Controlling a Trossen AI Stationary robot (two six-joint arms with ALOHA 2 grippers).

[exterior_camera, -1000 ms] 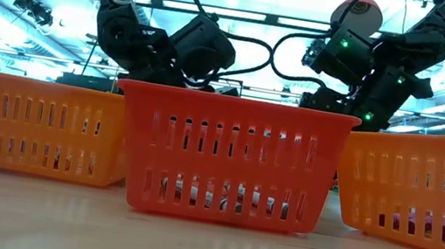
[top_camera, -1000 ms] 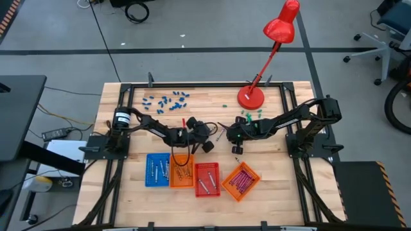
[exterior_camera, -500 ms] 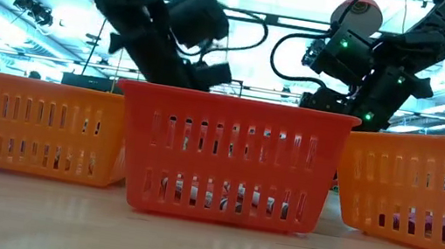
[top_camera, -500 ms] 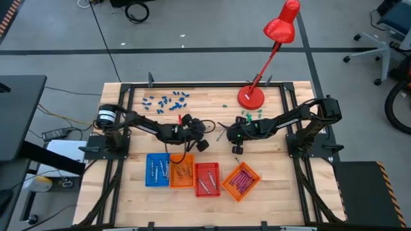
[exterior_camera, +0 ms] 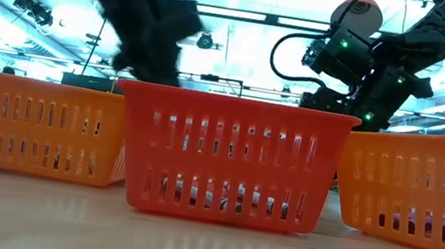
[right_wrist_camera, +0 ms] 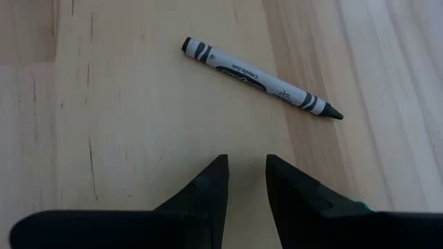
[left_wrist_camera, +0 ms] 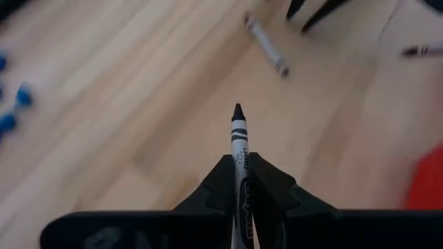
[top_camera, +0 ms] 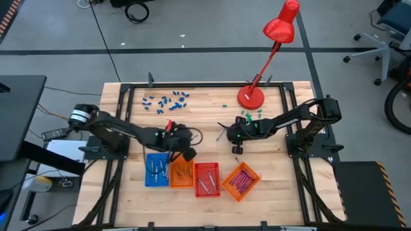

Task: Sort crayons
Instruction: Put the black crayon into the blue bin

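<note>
My left gripper [top_camera: 188, 146] hangs over the table beside the far ends of the blue tray [top_camera: 156, 171] and the orange tray [top_camera: 181, 174], shut on a silvery grey crayon [left_wrist_camera: 239, 142]. My right gripper [right_wrist_camera: 246, 173] is open, low over the table's middle [top_camera: 226, 133], with nothing between its fingers. Just ahead of it a second grey crayon [right_wrist_camera: 259, 77] lies flat on the wood. This crayon also shows in the left wrist view [left_wrist_camera: 266, 45]. Another crayon [left_wrist_camera: 422, 50] lies farther off. My left gripper pinches the grey crayon's wrapped barrel [left_wrist_camera: 240, 181] between its two fingers. The crayon lies along the fingers, and its dark tip [left_wrist_camera: 238, 111] sticks out ahead of them. It is lifted clear of the table.
A red tray [top_camera: 206, 179] and a tilted orange tray [top_camera: 241, 181] stand in the near row with the other two; all hold crayons. Stubby blue bits [top_camera: 167, 101] lie at the far left and green bits [top_camera: 247, 115] by the red lamp's base [top_camera: 250, 97].
My left gripper has drawn back from the table's middle toward the left edge and a little toward the near edge, ending by the blue and orange trays. In the low view it sweeps left, blurred. My right arm has kept still.
</note>
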